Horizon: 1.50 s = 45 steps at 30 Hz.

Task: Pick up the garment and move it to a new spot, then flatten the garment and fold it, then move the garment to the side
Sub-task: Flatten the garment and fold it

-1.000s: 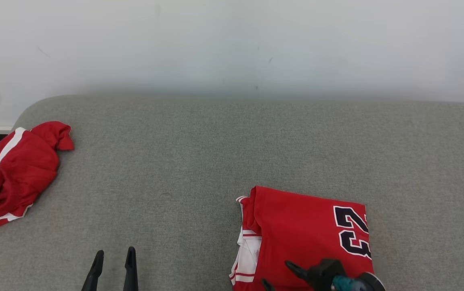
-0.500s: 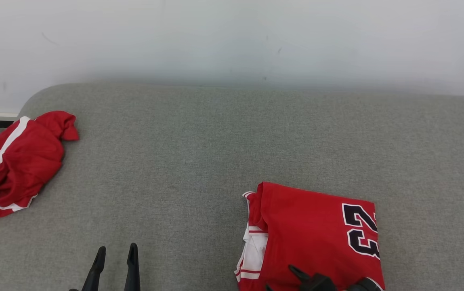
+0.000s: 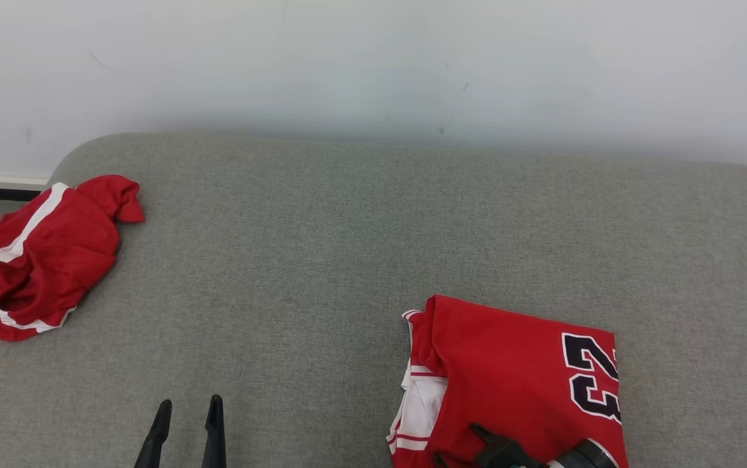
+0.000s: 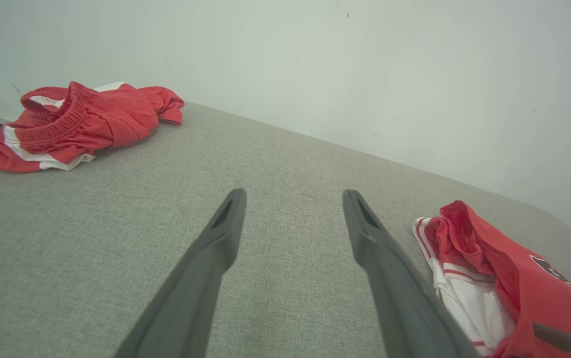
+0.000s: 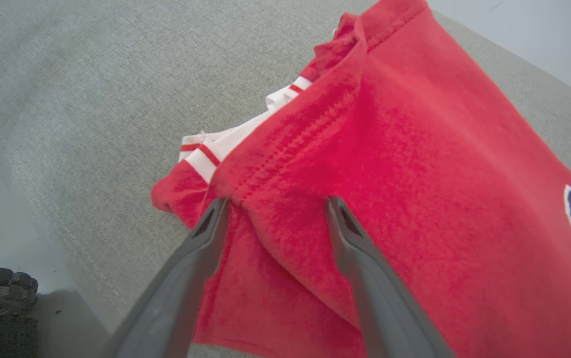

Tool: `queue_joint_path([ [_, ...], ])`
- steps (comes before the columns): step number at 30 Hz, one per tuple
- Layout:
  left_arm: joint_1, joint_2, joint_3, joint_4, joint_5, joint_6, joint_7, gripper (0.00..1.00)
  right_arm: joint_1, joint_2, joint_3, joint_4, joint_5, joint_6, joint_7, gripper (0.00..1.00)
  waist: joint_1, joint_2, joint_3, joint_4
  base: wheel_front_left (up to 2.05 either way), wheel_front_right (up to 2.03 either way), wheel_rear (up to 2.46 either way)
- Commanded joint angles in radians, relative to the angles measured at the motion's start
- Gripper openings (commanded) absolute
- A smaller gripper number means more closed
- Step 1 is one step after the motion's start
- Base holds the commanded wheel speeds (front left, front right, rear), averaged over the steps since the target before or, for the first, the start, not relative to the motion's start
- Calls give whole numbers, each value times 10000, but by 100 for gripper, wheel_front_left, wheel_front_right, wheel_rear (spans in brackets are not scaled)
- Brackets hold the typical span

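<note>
Garment (image 3: 510, 370) – a red jersey with a dark, white-edged "23" – lies folded into a rough rectangle on the grey upholstered surface (image 3: 321, 247), at the near right in the head view. White trim with red stripes shows at its left edge, where the layers bunch slightly.

The right gripper (image 3: 458, 447) sits over the jersey's near edge with its jaws released and spread. In the right wrist view its two fingers straddle a raised crease of red cloth; whether the tips touch the fabric I cannot tell.

The left gripper (image 3: 190, 404) hangs over bare grey fabric well to the left of the jersey, jaws likewise parted and grasping nothing.

Crumpled red shorts (image 3: 48, 253) with a white side stripe lie at the far left corner – well apart from the jersey. A pale wall (image 3: 373, 58) rises behind.
</note>
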Motion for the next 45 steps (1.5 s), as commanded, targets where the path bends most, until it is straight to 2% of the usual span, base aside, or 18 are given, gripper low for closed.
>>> queue_joint_path([
  [1, 41, -1, 7, -40, -2, 22, -4, 100, -96, 49, -24, 132, -79, -24, -43, 100, -1, 0, 2, 16, 0, 0, 0],
  [9, 21, 0, 92, 120, 24, -63, -4, 100, -356, 232, -194, 699, -16, -24, -254, 100, -1, 0, -41, 62, 0, 0, 0],
  [10, 14, 0, 115, 139, 30, -85, -4, 100, -369, 253, -200, 745, -1, -24, -291, 97, -1, 0, -50, 61, 0, 0, 0],
  [11, 7, 0, 140, 162, 36, -106, -4, 100, -377, 272, -214, 785, 32, -24, -293, 85, -1, 0, -62, 57, 0, 0, 0],
  [12, 3, -1, 158, 183, 42, -101, -2, 100, -383, 290, -229, 813, 71, -24, -351, 45, -1, 0, -73, 52, 0, 0, 0],
  [13, -5, 0, 180, 196, 45, -120, -3, 100, -393, 306, -223, 830, 85, -24, -386, 37, -1, 0, -79, 47, 0, 0, 0],
  [14, -19, 0, 197, 208, 44, -137, -3, 100, -399, 321, -211, 859, 97, -24, -414, 11, -1, 0, -83, 41, 0, 0, 0],
  [15, -36, 0, 209, 222, 45, -161, -3, 100, -394, 334, -206, 886, 113, -24, -443, 0, -1, 0, -88, 35, 0, 0, 0],
  [25, -187, 0, 281, 315, 26, -248, -3, 100, -365, 424, -323, 580, 550, -24, -805, 0, -1, 0, -15, -18, 0, 0, 0],
  [30, -196, 0, 382, 331, 8, -284, -3, 100, 5, 337, -728, -406, 794, -25, -799, 0, -1, 0, 1, -105, 0, 0, 0],
  [38, -270, -1, 358, 271, -23, -228, -3, 100, 677, -68, -1429, -2427, 1159, -25, -199, 0, -1, 0, 47, -323, 0, 0, 0],
  [45, -297, 0, 165, 230, -86, -131, -3, 100, 873, 178, -2485, -3488, 892, -25, -200, 0, -1, 0, 71, -333, 0, 0, 0],
])
